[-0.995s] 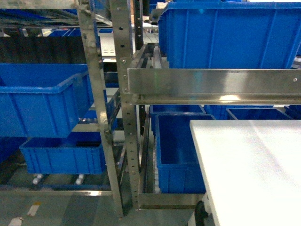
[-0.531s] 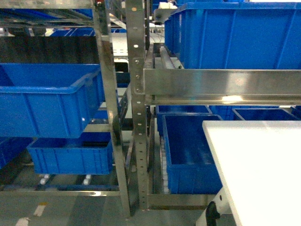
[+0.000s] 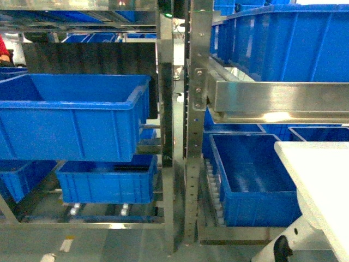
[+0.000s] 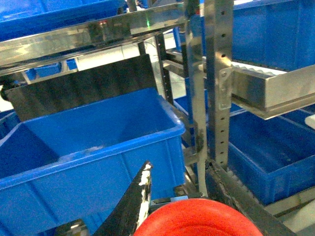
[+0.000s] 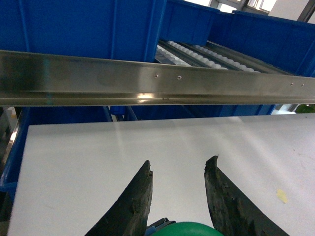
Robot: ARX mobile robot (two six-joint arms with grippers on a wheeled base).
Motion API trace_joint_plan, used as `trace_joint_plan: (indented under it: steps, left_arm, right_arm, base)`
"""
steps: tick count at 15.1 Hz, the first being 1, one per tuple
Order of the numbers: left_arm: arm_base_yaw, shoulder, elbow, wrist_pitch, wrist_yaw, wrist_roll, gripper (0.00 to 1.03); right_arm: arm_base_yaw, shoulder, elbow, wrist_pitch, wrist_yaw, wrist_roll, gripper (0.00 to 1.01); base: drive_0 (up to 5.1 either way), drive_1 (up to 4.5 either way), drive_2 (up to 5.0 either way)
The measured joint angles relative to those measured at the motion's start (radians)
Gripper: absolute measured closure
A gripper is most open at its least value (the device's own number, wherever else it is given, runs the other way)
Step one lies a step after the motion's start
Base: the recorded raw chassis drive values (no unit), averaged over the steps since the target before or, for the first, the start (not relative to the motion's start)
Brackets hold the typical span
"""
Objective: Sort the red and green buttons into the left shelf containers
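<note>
In the left wrist view my left gripper (image 4: 179,167) is shut on the red button (image 4: 197,222), whose wide red cap fills the bottom edge between the black fingers. Just ahead of it and slightly higher stands the large deep blue tub (image 4: 98,147) of the left shelf, seen also in the head view as the tub (image 3: 71,103). My right gripper (image 5: 179,164) holds the green button (image 5: 184,230) deep between its fingers, above the white table (image 5: 147,147). Neither gripper shows in the head view.
Steel shelf uprights (image 3: 193,136) stand between the left and right racks. A steel rail (image 5: 147,78) crosses in front of the right gripper, with a roller track behind it. Smaller blue bins (image 3: 256,180) (image 3: 106,180) sit on the lower levels. The white table corner (image 3: 322,174) is at the right.
The head view has swung left: the uprights, rail and white table have slid to the right, and the left shelf's large blue tub now fills more of the left half.
</note>
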Motion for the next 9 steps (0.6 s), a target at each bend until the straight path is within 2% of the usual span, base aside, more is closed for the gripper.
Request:
trace_joint_plan:
  steps: [9]
  left_arm:
    - [-0.002, 0.000, 0.000, -0.001, 0.003, 0.000, 0.75]
  right_arm:
    - [0.000, 0.000, 0.000, -0.002, 0.002, 0.000, 0.72]
  base:
    - [-4.9, 2.54, 2.5]
